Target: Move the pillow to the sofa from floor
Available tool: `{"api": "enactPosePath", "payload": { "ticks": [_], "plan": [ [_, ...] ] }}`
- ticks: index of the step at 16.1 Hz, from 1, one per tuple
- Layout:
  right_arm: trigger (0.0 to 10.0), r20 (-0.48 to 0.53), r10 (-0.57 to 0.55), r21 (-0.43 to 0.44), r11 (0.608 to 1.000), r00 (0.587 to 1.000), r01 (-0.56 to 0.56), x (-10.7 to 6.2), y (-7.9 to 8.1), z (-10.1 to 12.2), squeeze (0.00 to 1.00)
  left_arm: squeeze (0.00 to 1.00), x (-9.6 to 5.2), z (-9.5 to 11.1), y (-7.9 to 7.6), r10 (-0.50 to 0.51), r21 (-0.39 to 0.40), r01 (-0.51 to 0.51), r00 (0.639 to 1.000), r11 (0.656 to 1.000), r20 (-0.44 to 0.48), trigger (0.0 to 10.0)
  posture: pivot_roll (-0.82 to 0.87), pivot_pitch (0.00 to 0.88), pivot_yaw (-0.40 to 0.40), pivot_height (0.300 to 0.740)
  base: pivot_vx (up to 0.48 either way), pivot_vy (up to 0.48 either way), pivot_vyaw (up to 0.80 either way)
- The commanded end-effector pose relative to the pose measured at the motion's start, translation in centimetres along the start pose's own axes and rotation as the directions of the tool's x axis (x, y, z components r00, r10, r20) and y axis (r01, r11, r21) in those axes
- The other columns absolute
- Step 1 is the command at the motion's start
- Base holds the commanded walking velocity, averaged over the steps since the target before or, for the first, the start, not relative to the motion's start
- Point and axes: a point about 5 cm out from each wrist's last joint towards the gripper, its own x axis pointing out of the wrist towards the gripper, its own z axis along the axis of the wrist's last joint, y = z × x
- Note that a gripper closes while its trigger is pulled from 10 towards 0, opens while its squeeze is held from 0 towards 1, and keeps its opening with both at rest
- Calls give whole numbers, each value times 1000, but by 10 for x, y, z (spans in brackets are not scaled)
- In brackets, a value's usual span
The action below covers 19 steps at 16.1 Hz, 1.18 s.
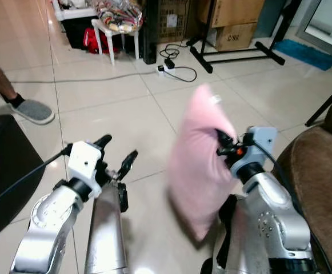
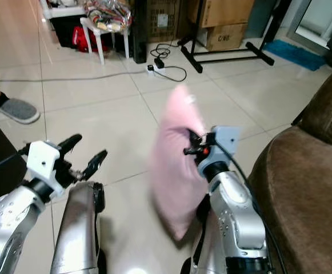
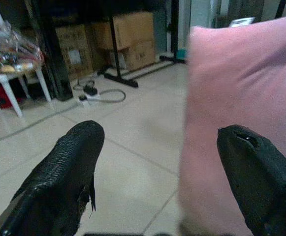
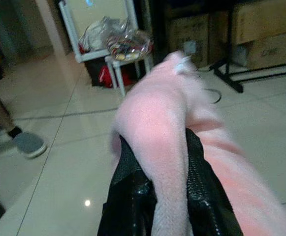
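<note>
1. While the pillow (image 1: 200,165) hangs upright and blurred above the floor (image 1: 120,114), the right gripper (image 4: 155,169) pinches its edge between both black fingers.
2. One pink pillow is in sight, just left of the brown sofa (image 1: 320,171), not touching the seat.
3. Left of the pillow, the left gripper (image 1: 115,153) is held over the tiles with fingers spread wide, grasping nothing.
4. Glossy beige tiles make up the floor.
5. Far across it stand three cardboard boxes (image 1: 231,23), one white stool (image 1: 114,34), one black stand (image 1: 234,54) and one power strip (image 1: 163,68) with cable.
6. At far left, one person's grey shoe (image 1: 33,111) rests on the tiles.
</note>
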Motion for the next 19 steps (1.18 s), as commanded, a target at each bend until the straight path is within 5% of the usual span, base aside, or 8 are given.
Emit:
{"api": "enactPosePath", "payload": {
  "ticks": [1, 19],
  "plan": [
    [0, 76, -1, -4, 1000, 997, 1, 2, 0, 20, 0, 0, 2, 6, 0, 11, 15, -11, 1000, 1000, 21, 10000, 34, 0, -53, 450, 0, 0, 0],
    [0, 77, -87, -5, 996, 993, 88, 1, -6, 21, 0, 0, 11, 6, -1, 41, 24, -42, 999, 999, 34, 10000, 24, 0, -55, 620, 0, 0, 0]
  ]
}}
